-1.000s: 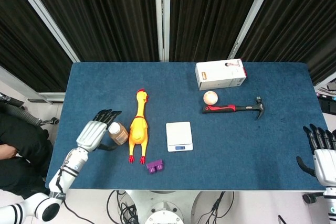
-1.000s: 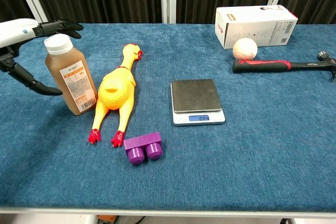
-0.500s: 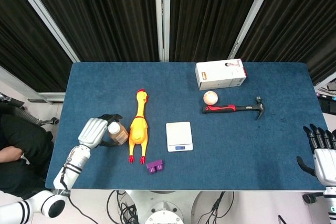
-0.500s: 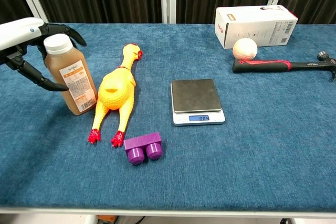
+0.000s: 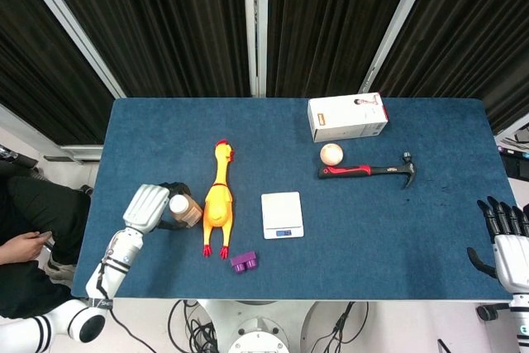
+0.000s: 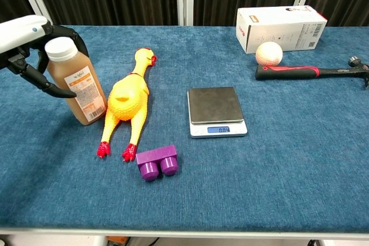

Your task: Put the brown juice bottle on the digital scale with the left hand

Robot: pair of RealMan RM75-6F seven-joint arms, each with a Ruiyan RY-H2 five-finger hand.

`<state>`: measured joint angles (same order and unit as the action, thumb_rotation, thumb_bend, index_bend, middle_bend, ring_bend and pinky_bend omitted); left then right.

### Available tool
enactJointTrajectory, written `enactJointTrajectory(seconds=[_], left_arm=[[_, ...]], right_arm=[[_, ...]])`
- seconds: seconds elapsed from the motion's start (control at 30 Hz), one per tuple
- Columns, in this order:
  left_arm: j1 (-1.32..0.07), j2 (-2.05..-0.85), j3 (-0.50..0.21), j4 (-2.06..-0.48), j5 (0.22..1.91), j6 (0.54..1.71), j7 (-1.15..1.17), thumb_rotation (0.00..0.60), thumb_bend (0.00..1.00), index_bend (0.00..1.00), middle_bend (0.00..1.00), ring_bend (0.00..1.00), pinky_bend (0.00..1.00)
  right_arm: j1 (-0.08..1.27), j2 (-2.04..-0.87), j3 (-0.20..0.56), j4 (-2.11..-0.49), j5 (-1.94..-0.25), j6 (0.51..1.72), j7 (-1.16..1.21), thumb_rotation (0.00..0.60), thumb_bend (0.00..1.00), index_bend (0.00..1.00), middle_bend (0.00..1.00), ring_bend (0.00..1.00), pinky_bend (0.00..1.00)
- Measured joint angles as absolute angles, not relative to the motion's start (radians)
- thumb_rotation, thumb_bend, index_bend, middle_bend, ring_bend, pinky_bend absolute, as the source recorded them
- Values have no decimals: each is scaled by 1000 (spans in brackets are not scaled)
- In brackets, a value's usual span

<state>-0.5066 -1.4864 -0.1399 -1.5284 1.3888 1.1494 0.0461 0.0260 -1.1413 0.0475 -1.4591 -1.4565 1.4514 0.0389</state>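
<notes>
The brown juice bottle (image 6: 75, 82) stands upright on the table (image 6: 300, 159) at the near left, a squarish clear plastic bottle with a white screw cap and an orange label, full of cloudy brown liquid; it has not been lifted, so the task is at the grasping step, with the lift, the carry to the right and the set-down all left to do. The left hand (image 6: 29, 44) wraps the bottle's upper part from the left, dark fingers (image 6: 79, 43) curling round behind the cap and the thumb reaching across the near side; whether the grip is fully closed and bearing on the plastic I cannot tell. Just right of the bottle lies a yellow rubber chicken (image 6: 128, 101), soft and glossy with red feet and comb, its body touching or nearly touching the bottle's base. Between it and the goal there is bare blue felt-like cloth. The digital scale (image 6: 215, 110) sits well to the right, a flat white slab with a dark smooth platform and a small lit display, nothing on it. Near the chicken's feet rests a purple plastic block (image 6: 157, 162) with two round studs. The right hand (image 5: 506, 241) hangs off the table's right edge, fingers spread and holding nothing
</notes>
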Motion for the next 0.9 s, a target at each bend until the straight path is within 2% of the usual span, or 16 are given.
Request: enactJointTrajectory(seconds=[0.5, 0.73, 0.9], left_arm=[[-535, -1432, -169, -1613, 1360, 1120, 59, 600, 38, 507, 542, 509, 651], [-611, -1349, -236, -1735, 1282, 1017, 82, 600, 40, 507, 542, 510, 651], [-678, -1338, -292, -1771, 1214, 981, 129, 600, 39, 507, 542, 510, 651]], right_arm=[[20, -1131, 62, -1457, -1475, 1496, 68, 600, 222, 0, 0, 0, 0], [14, -1131, 64, -1449, -1476, 1507, 86, 600, 222, 0, 0, 0, 0], [11, -1132, 64, -1443, -1474, 1509, 94, 600, 222, 0, 0, 0, 0]])
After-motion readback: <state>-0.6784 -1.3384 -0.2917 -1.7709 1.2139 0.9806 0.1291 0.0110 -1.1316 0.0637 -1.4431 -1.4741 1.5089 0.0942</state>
